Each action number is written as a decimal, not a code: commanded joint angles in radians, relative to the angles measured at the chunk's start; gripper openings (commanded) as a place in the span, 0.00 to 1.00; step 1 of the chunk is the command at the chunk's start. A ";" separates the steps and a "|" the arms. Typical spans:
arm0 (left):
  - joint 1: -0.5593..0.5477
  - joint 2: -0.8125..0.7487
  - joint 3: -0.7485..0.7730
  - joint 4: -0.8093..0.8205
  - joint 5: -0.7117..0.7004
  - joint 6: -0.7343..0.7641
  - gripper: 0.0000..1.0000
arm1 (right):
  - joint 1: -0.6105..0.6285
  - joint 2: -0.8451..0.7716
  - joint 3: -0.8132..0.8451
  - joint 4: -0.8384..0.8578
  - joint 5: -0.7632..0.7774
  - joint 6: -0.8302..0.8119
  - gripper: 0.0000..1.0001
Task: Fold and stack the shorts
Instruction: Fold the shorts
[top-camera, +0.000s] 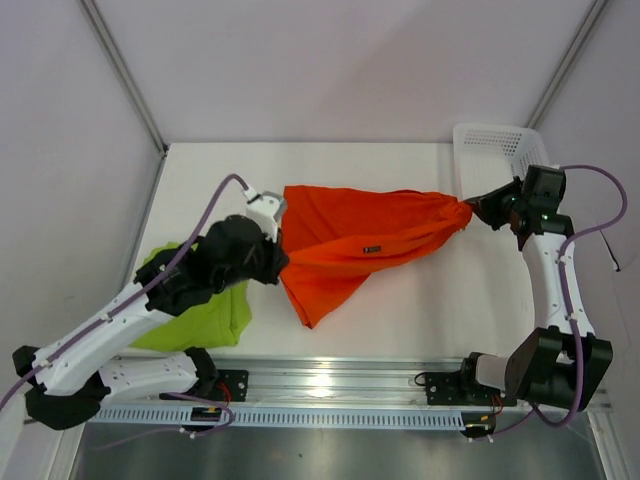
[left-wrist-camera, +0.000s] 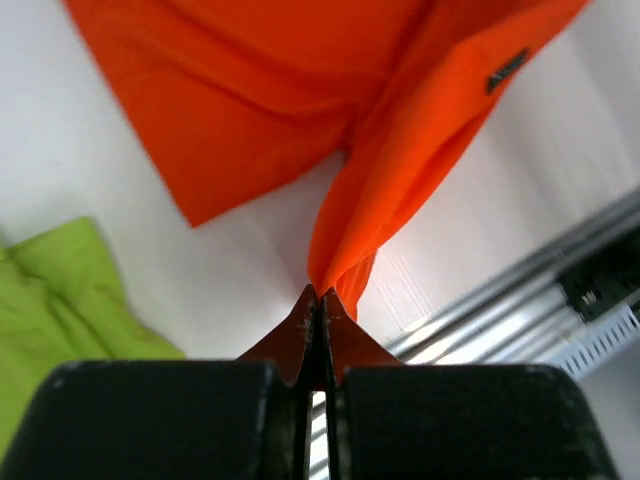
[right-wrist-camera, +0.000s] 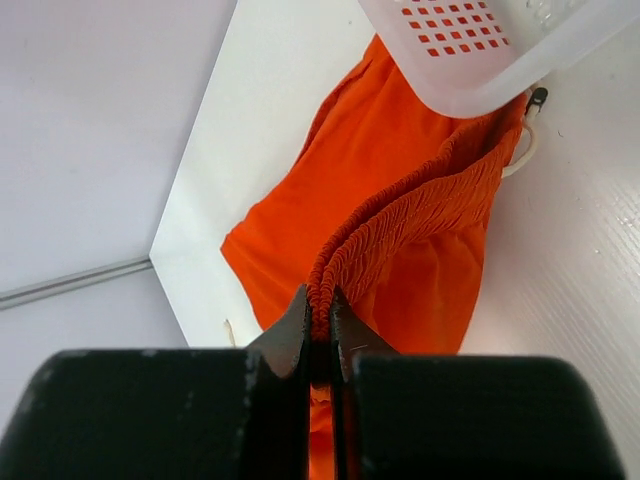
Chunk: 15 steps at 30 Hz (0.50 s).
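- While my left gripper (left-wrist-camera: 318, 298) and right gripper (right-wrist-camera: 318, 304) both clench the orange shorts (top-camera: 345, 235), I move mainly the left.
- Lowering flat beside the green shorts (top-camera: 205, 318) should prevent wrinkles.

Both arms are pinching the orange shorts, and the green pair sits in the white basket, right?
The green shorts lie on the table beside the left arm, not in the basket; the top view shows it. The left gripper and right gripper do pinch the orange shorts.

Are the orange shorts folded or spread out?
Spread out, not folded. The orange shorts are stretched between the left fingers and the right fingers, each pair shut on an edge.
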 joint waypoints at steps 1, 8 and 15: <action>0.156 0.016 0.089 0.012 0.073 0.144 0.00 | -0.008 0.028 0.066 0.036 0.044 0.041 0.00; 0.291 0.191 0.182 0.101 0.193 0.241 0.00 | -0.006 0.105 0.070 0.138 0.034 0.158 0.00; 0.458 0.344 0.268 0.143 0.257 0.243 0.00 | 0.004 0.200 0.154 0.177 0.073 0.192 0.00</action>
